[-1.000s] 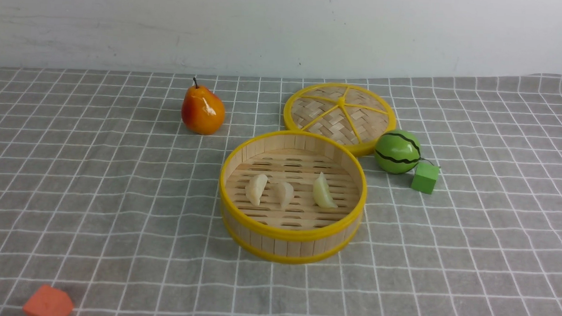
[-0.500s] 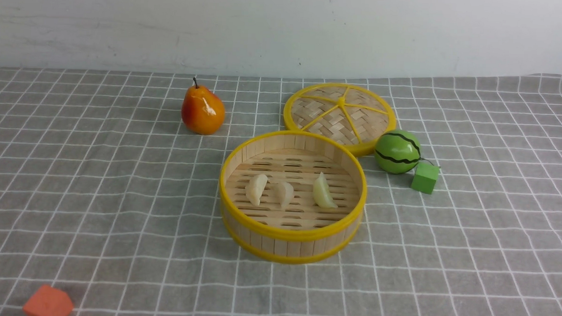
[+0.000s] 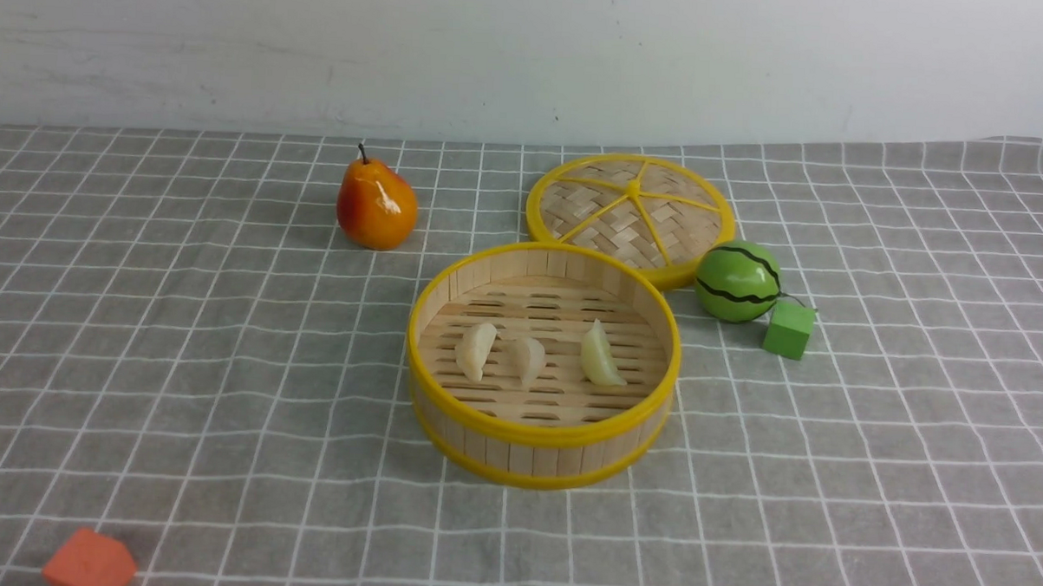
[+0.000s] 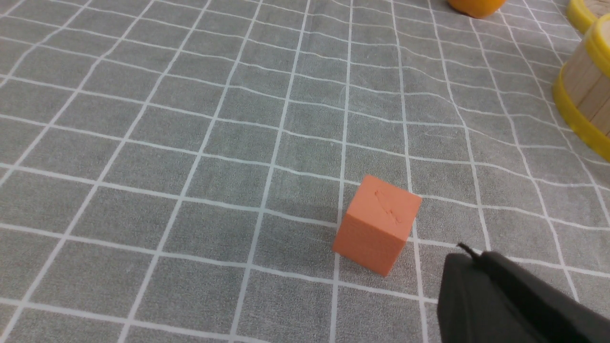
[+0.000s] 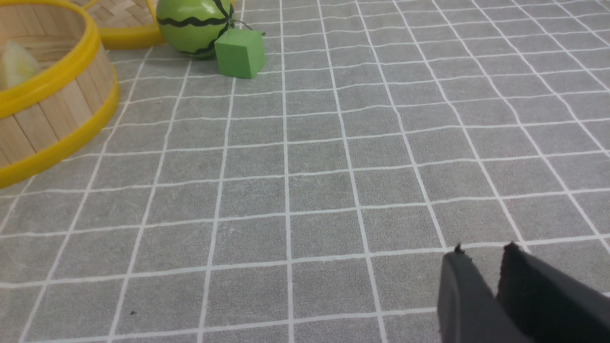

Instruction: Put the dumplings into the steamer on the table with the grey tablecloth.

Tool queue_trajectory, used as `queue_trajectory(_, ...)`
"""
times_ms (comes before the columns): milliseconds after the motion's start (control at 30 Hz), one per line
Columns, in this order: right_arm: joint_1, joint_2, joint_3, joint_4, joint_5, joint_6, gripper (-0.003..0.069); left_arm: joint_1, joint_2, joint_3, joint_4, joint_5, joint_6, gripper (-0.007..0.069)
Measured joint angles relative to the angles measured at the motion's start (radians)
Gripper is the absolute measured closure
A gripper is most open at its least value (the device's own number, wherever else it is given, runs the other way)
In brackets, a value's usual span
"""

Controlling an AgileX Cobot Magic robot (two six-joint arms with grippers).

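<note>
The steamer [image 3: 540,450] stands in the middle of the grey tablecloth [image 3: 181,359] that covers the table. Three dumplings lie on its slat floor: one at the left [image 3: 474,350], one in the middle [image 3: 527,359], one at the right [image 3: 600,356]. Neither gripper shows in the front view. In the left wrist view my left gripper [image 4: 469,255] is shut and empty, low over the cloth beside an orange cube [image 4: 377,224]. In the right wrist view my right gripper [image 5: 483,248] stands slightly open with nothing between its fingers, well away from the steamer [image 5: 52,119].
The woven lid [image 3: 630,214] lies flat behind the steamer. A green striped ball [image 3: 738,281] and a green cube [image 3: 788,329] sit to its right. A pear [image 3: 376,203] stands at the back left. The orange cube [image 3: 89,561] is at the front left edge.
</note>
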Motion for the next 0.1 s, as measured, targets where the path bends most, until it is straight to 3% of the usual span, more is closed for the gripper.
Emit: queue_trajectory(100, 0.000, 0.000, 0.000, 0.000, 0.000, 0.000, 0.0530, 0.000, 0.000, 0.000, 0.000, 0.000, 0.000, 0.0607)
